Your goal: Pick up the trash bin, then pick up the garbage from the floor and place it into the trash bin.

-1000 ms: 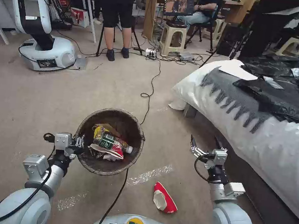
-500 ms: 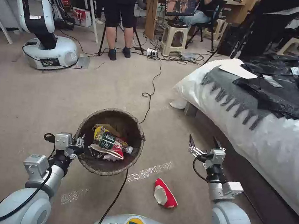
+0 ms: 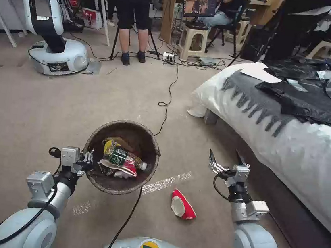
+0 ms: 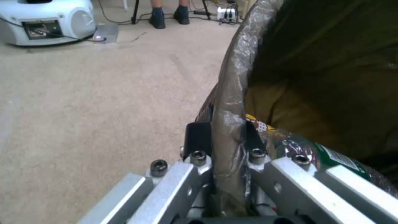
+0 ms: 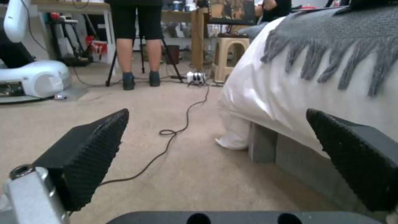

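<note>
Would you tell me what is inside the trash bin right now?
The trash bin holds a green-labelled bottle, a yellow wrapper, tan paper and a red-and-white cup. Whatever lies beneath them is covered. The left gripper grips the rim.

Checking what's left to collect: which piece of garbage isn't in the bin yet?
The crushed red-and-white cup, lying on the carpet beside the trash bin. The green-labelled bottle and wrappers are already inside.

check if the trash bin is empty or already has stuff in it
Partly filled: the trash bin, held at its rim by the left gripper, holds a green-labelled bottle and wrappers.
</note>
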Controlling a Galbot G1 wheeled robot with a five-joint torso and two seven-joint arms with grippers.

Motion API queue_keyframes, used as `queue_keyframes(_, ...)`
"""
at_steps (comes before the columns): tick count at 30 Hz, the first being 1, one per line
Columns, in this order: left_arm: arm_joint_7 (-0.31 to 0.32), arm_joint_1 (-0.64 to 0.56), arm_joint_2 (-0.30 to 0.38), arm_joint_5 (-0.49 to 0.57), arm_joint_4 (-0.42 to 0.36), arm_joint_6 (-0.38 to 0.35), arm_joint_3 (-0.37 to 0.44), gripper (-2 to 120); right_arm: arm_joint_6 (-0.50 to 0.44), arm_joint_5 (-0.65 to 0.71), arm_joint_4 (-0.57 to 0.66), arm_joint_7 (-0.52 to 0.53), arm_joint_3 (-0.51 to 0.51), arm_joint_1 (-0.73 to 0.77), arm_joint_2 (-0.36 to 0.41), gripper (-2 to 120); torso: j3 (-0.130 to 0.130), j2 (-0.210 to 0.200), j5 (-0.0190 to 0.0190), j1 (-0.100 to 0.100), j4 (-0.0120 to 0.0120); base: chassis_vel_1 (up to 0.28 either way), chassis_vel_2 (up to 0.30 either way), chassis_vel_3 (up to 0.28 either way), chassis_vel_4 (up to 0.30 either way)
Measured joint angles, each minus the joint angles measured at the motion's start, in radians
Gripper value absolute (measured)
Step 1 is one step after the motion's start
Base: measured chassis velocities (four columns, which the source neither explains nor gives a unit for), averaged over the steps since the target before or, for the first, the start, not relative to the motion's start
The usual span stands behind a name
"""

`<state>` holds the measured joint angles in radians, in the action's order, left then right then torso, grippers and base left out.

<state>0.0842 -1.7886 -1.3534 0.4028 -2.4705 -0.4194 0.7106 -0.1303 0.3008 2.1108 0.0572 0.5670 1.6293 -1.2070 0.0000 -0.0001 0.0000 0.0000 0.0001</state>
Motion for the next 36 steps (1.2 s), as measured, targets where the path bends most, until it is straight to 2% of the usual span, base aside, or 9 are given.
queue_keyframes(20,0.0,0.003,0.001,0.001,0.004,0.001,0.001,0,0.005,0.0,-0.02,-0.002,-0.016,-0.026,0.027,100,0.0,0.0,0.0,0.0,-0.0001,0.036,-0.032,-0.036,0.035)
queue_keyframes(30,0.0,0.004,0.001,0.003,0.0,0.002,0.004,0,0.064,0.068,-0.089,-0.083,-0.052,-0.094,0.124,100,0.0,0.0,0.0001,0.0,-0.0001,0.0,0.0,0.0,0.0)
queue_keyframes(36,0.001,0.003,0.0,0.004,-0.007,0.001,0.007,0,0.089,0.097,-0.176,-0.11,-0.127,-0.177,0.186,100,0.0,0.0,0.0001,0.0,-0.0001,0.0,0.0,0.0,0.0)
